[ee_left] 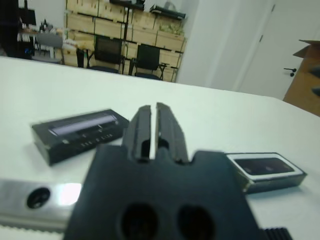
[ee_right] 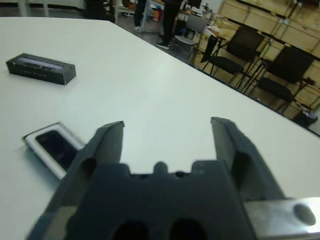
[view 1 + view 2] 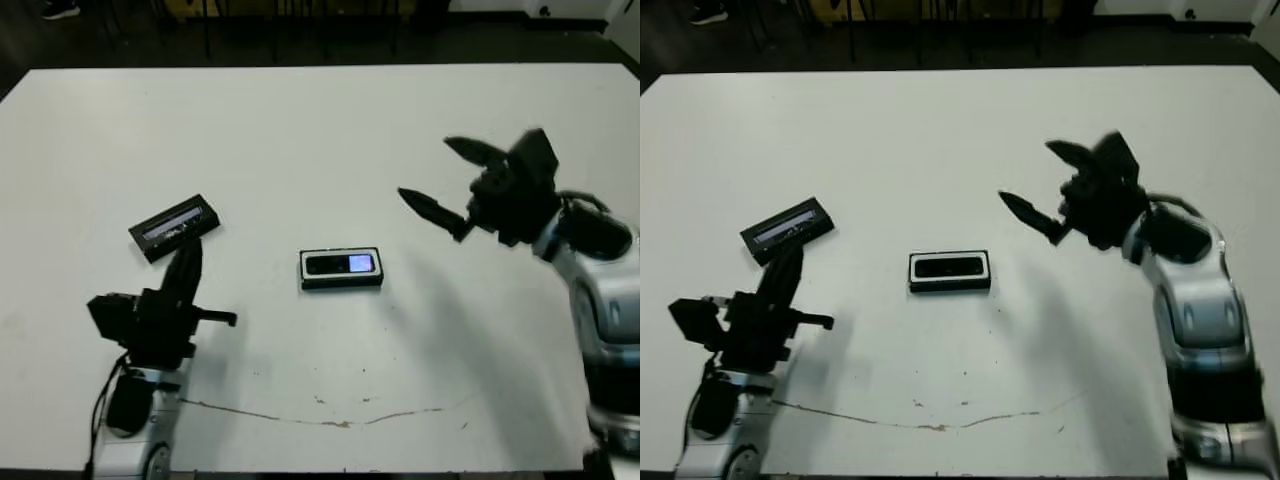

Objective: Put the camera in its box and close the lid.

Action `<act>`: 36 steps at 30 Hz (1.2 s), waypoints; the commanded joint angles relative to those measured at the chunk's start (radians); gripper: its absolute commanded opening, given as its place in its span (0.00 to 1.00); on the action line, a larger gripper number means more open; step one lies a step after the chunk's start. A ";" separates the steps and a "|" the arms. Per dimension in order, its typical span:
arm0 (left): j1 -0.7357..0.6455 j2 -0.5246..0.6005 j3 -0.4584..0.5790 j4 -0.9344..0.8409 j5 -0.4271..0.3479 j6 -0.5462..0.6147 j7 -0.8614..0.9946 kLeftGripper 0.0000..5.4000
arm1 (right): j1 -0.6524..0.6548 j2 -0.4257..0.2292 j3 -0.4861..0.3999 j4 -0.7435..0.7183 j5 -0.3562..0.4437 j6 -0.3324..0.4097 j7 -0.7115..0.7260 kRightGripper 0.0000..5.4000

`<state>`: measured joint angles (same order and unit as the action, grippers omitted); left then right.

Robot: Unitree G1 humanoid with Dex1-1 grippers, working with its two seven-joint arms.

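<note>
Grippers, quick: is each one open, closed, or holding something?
Left gripper: closed, holding nothing.
Right gripper: open, holding nothing.

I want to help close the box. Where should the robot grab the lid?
Probably across the lid's two long edges, coming down from above. It lies flat, long and narrow, just beyond the left gripper, whose fingers are shut and would need opening first.

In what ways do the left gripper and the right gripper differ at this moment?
The left gripper has its fingers shut together, while the right gripper has them spread wide open. The left gripper sits close beside the lid; the right gripper is raised, away from the box. Both are black, two-fingered and hold nothing.
</note>
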<state>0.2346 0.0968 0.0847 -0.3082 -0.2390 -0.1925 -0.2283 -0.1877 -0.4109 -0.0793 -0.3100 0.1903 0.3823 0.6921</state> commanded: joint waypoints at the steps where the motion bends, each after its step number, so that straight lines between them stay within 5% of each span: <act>1: -0.038 0.113 0.069 -0.073 0.029 0.062 -0.018 0.00 | 0.121 -0.005 -0.038 -0.043 0.054 -0.042 0.005 0.57; 8: -0.213 0.434 0.169 -0.111 0.036 0.271 -0.166 0.15 | 0.218 -0.030 -0.067 -0.110 0.101 -0.041 -0.026 0.34; 18: -0.591 0.594 0.028 0.231 0.005 0.399 -0.460 0.49 | 0.204 -0.049 -0.070 -0.068 0.135 -0.064 -0.026 0.00; 25: -0.856 0.615 -0.147 0.616 0.045 0.395 -0.784 0.73 | 0.199 -0.052 -0.082 0.016 0.152 -0.155 0.009 0.00; 33: -0.961 0.572 -0.223 0.903 0.146 0.286 -0.863 1.00 | 0.203 -0.055 -0.088 0.083 0.167 -0.227 0.034 0.00; 36: -0.975 0.564 -0.247 0.979 0.185 0.225 -0.884 1.00 | 0.208 -0.054 -0.088 0.092 0.171 -0.225 0.029 0.00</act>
<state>-0.7310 0.6660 -0.1461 0.6292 -0.0790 0.0479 -1.0947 0.0093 -0.4556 -0.1623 -0.2344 0.3568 0.1583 0.7193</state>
